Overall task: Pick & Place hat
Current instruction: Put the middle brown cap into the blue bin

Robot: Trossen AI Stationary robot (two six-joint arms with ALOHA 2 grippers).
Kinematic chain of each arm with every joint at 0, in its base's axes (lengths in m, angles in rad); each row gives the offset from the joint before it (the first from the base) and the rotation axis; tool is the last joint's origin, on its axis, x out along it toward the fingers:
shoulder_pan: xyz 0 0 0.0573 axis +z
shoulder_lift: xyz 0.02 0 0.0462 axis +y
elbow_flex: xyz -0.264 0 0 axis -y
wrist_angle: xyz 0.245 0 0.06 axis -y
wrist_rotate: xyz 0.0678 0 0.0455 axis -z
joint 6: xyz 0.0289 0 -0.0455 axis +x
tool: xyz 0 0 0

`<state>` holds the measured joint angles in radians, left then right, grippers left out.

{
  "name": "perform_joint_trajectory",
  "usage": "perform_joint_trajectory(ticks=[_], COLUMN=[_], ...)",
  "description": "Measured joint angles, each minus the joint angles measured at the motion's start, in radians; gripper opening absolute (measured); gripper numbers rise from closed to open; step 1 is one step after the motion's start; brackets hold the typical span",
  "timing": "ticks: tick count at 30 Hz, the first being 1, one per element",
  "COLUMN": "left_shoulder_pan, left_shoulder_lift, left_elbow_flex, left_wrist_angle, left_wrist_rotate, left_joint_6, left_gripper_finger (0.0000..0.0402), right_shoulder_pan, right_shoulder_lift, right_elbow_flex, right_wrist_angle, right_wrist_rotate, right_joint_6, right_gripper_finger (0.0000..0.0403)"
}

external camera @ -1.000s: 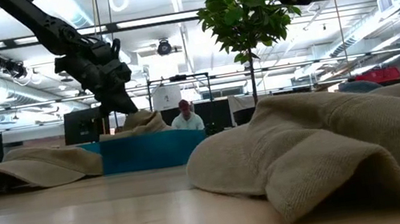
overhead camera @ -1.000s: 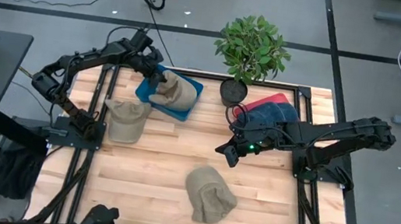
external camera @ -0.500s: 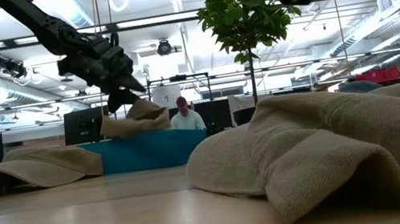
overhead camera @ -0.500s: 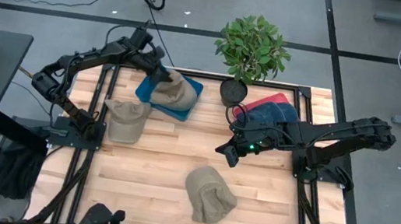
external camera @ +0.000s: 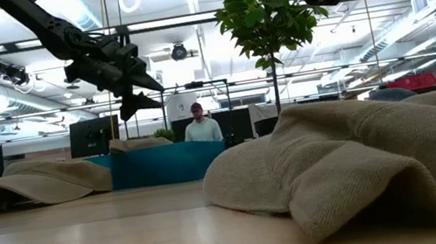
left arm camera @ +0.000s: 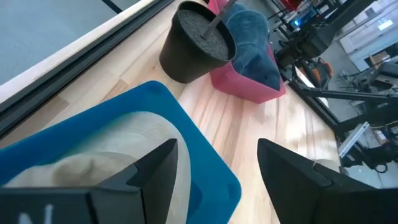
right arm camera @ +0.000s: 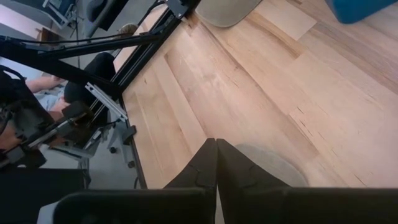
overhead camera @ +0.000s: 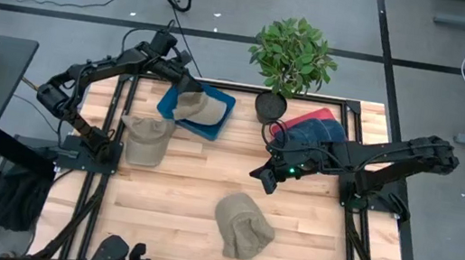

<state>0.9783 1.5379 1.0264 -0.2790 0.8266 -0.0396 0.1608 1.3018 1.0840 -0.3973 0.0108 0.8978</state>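
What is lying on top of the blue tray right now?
A tan hat lies on the blue tray, covering most of it; whatever is beneath the hat is hidden. The left gripper is open above it.

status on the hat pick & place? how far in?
Done: one tan hat lies on the blue tray, and the left claw hangs open just above it, holding nothing. In hand: nothing; the right claw is shut and empty, hovering mid-table. Left: a tan cap beside the tray and another near the front edge both lie on the table.
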Motion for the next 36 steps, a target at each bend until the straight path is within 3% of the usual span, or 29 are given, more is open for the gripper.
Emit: perform_joint_trajectory(ticks=[6, 13, 15, 21, 28, 36], left_shoulder_pan=[0.0, -0.002, -0.016, -0.086, -0.221, -0.307], left_shoulder_lift=[0.0, -0.007, -0.026, -0.078, -0.111, -0.112], left_elbow_flex=[0.0, 0.0, 0.0, 0.0, 0.009, 0.009], left_wrist_angle=[0.002, -0.012, -0.03, -0.15, -0.48, -0.598], left_wrist_rotate=[-0.01, 0.333, 0.34, 0.041, -0.192, -0.586], left_joint_6=[-0.001, -0.084, -0.077, 0.077, 0.232, 0.226], left_gripper_finger=[0.0227, 0.0227, 0.0227, 0.0212, 0.019, 0.0172], right_shoulder_pan=[0.0, 0.0, 0.0, 0.0, 0.0, 0.0], right_shoulder_lift=[0.0, 0.0, 0.0, 0.0, 0.0, 0.0], right_elbow_flex=[0.0, 0.0, 0.0, 0.0, 0.0, 0.0], right_wrist_angle=[0.0, 0.0, 0.0, 0.0, 0.0, 0.0], right_wrist_rotate=[0.0, 0.0, 0.0, 0.0, 0.0, 0.0], right_joint_6=[0.002, 0.002, 0.0, -0.012, -0.012, -0.019], right_gripper_finger=[0.0006, 0.0006, 0.0006, 0.0006, 0.0006, 0.0006])
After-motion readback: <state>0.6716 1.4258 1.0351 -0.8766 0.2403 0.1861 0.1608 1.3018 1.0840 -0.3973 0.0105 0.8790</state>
